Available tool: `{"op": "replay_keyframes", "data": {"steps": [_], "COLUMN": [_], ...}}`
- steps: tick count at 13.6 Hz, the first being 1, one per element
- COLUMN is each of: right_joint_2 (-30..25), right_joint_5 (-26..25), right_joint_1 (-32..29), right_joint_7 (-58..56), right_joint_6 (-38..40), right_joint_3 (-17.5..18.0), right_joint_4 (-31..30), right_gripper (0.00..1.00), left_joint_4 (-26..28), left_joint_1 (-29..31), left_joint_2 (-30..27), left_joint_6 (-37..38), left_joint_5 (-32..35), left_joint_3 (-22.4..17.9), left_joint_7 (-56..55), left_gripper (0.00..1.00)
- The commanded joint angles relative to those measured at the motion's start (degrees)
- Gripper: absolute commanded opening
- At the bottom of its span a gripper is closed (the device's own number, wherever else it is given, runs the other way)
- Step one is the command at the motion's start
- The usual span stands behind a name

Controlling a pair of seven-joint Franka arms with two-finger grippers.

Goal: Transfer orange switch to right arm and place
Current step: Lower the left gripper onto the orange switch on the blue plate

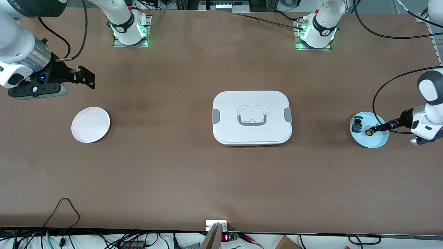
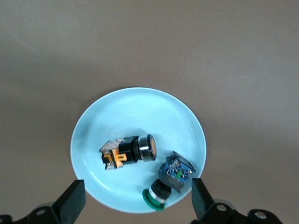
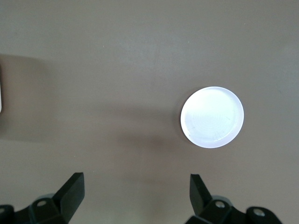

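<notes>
The orange switch (image 1: 370,131) lies on its side on a light blue plate (image 1: 377,141) at the left arm's end of the table. Beside it lies a dark part with a green cap (image 1: 356,126). My left gripper (image 1: 380,128) hovers over this plate, open and empty. In the left wrist view its fingers (image 2: 74,201) stand wide apart, over the rim of the plate (image 2: 103,116) that holds the switch (image 2: 131,151) and the green-capped part (image 2: 170,179). My right gripper (image 1: 87,78) is open and empty, held over the table at the right arm's end; it also shows in its own wrist view (image 3: 135,189).
A white plate (image 1: 90,124) lies near the right arm's end, and also shows in the right wrist view (image 3: 212,117). A white lidded box (image 1: 252,117) with grey clips sits in the table's middle. Cables run along the table's near edge.
</notes>
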State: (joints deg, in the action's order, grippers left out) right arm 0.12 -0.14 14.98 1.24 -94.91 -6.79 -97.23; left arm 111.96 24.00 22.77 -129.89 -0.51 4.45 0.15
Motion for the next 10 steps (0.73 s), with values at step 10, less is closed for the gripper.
{"op": "replay_keyframes", "data": {"steps": [10], "right_joint_2": [-0.48], "right_joint_5": [-0.39], "right_joint_1": [0.4], "right_joint_7": [0.16], "right_joint_6": [0.43], "right_joint_3": [-0.06], "right_joint_4": [0.37], "right_gripper": [1.0], "left_joint_4": [4.14], "left_joint_1": [3.42], "left_joint_2": [6.05], "left_joint_6": [-14.5], "left_joint_5": [-0.99], "left_joint_3": [1.09], "left_joint_7": [2.4], "left_gripper": [1.0]}}
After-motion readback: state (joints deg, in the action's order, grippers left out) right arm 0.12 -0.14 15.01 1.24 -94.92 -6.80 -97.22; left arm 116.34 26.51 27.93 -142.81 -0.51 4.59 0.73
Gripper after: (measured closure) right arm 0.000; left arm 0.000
